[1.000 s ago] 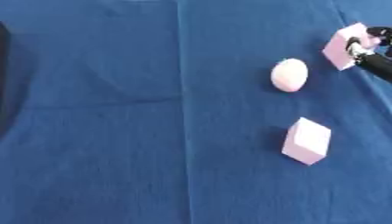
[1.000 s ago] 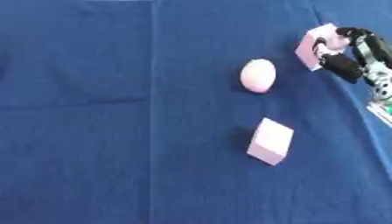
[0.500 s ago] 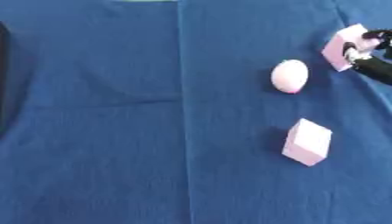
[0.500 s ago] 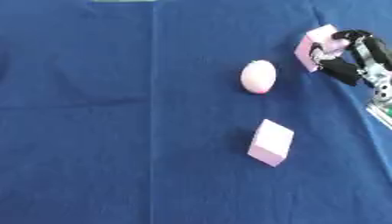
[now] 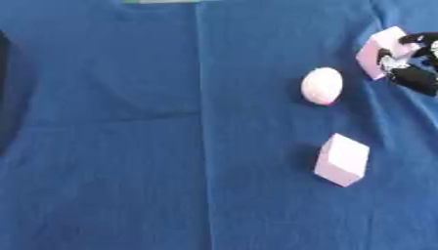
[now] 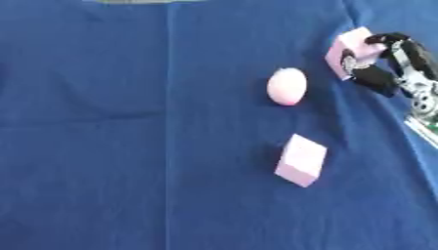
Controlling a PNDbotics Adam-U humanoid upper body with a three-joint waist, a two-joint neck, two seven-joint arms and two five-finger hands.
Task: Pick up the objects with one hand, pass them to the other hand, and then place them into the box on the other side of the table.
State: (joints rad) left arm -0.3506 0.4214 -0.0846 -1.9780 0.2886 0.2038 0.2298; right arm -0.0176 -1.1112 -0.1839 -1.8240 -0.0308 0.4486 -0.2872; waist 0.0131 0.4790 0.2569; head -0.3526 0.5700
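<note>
A blue cloth (image 5: 128,146) is spread over the table, with a straight crease running from far to near left of the middle. 3 pale pink things are seen on its right half.

The right hand (image 6: 389,63) comes in from the right edge, black with silver parts. Its fingers (image 6: 398,41) and thumb are curled round a pink block (image 6: 349,46), which is pinched at its right side. The block is tilted, and whether it touches the cloth cannot be told.

A pink ball (image 5: 321,86) lies on the cloth, left of and slightly nearer than the held block, apart from it. The hand is near it but not touching.

A 2nd block (image 5: 342,159), also pink, lies nearer the robot, below the ball in the view and well apart from it. It is turned askew, with 1 corner pointing toward the near edge. A soft shadow is cast to its left.

At the left edge of the left eye view a dark shape (image 5: 3,93) is seen; it cannot be made out. A light strip (image 5: 163,1) shows at the far edge of the cloth.

The left hand is not seen in either view.
</note>
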